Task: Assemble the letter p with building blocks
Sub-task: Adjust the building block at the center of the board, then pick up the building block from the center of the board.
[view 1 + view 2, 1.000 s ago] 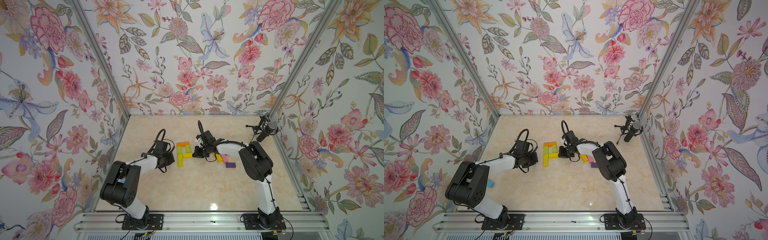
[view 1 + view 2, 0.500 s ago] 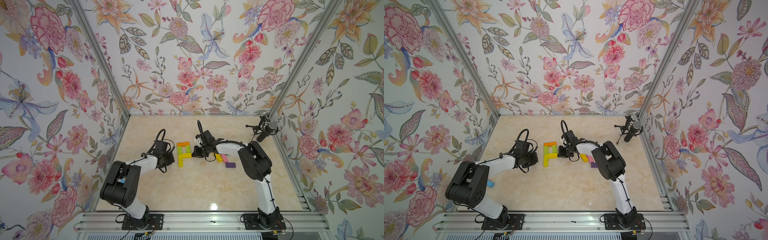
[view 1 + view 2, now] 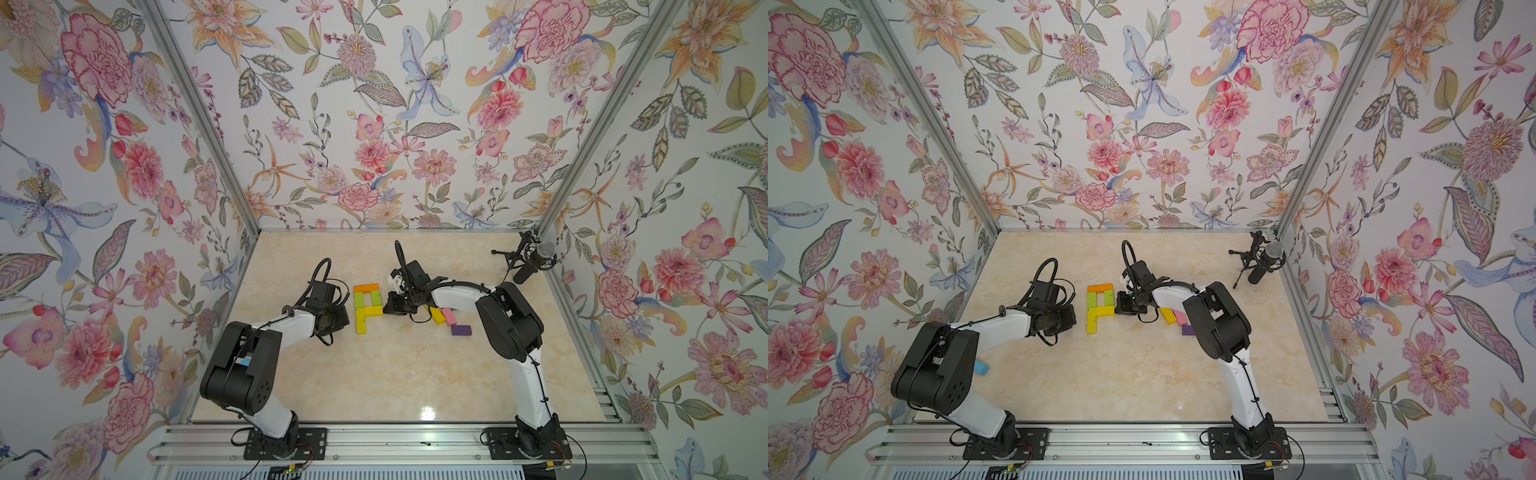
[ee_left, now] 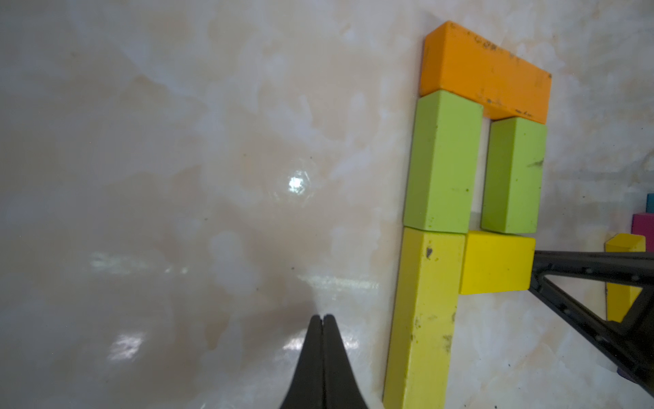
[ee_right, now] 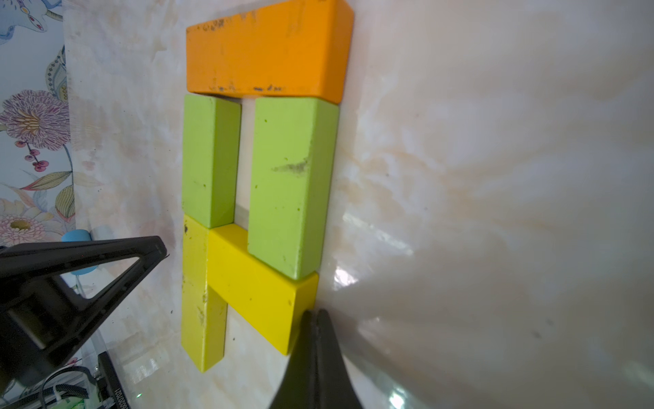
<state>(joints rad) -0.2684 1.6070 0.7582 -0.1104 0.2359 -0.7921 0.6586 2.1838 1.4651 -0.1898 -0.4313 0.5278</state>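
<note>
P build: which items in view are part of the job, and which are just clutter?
Job: orange block, lime blocks, short yellow block, long yellow block, laid as the P.
Lying about: spare yellow block, pink block, purple block, blue block, microphone.

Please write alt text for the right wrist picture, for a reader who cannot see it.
Five blocks on a pale table form the letter P: an orange block, two green blocks, a short yellow block and a long yellow block. The closed right gripper points at the short yellow block's end; the closed left gripper is beside the long one.
</note>
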